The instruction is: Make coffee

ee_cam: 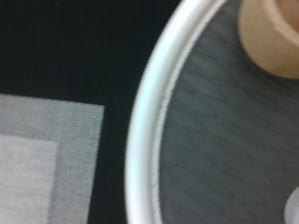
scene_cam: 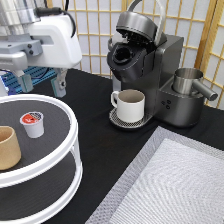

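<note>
coffee pod [scene_cam: 32, 123] on upper shelf [scene_cam: 60, 107] of tiered stand, fingers [scene_cam: 59, 85] spread apart above it, holding nothing

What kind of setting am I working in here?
Probably a staged coffee corner, not a real kitchen: a pod coffee machine with its lid up and a white mug under it, a two-tier round stand bearing the coffee pod, slatted screens behind.

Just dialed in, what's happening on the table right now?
The gripper hangs open above the two-tier tray at the exterior view's left, holding nothing. The coffee pod sits on the tray's top shelf beside a tan cup. The coffee machine stands with its lid up, with a white mug under it.
</note>
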Robot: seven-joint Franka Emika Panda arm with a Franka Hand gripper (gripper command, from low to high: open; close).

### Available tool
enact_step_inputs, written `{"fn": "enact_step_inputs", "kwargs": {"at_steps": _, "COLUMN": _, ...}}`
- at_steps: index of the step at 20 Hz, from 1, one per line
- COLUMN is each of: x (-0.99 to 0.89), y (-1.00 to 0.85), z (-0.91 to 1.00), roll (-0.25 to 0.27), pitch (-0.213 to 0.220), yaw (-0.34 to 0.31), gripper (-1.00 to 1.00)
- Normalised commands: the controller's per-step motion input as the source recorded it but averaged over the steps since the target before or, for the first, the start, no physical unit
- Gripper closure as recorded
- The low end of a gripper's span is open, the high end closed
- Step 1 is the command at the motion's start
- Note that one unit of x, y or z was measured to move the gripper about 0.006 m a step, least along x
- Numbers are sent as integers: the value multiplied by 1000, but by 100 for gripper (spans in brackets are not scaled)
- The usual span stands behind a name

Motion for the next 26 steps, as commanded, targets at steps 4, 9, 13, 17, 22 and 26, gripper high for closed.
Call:
{"fn": "enact_step_inputs", "kwargs": {"at_steps": 4, "x": -337, "y": 0, "z": -281, "roll": -76, "pitch": 38, "yaw": -55, "gripper": -100}}
{"fn": "enact_step_inputs", "kwargs": {"at_steps": 9, "x": -237, "y": -19, "z": -219, "roll": -80, "pitch": 6, "yaw": -2, "gripper": -100}}
{"fn": "enact_step_inputs", "kwargs": {"at_steps": 13, "x": -109, "y": -54, "z": -290, "roll": -61, "pitch": -4, "yaw": 0, "gripper": -100}}
{"fn": "enact_step_inputs", "kwargs": {"at_steps": 17, "x": -163, "y": -64, "z": -324, "roll": -28, "pitch": -27, "yaw": 0, "gripper": -100}}
{"fn": "enact_step_inputs", "kwargs": {"at_steps": 22, "x": -446, "y": -86, "z": -245, "roll": -11, "pitch": 0, "yaw": 0, "gripper": -100}}
{"fn": "enact_step_inputs", "kwargs": {"at_steps": 26, "x": -312, "y": -71, "z": -206, "roll": -1, "pitch": 0, "yaw": 0, "gripper": -100}}
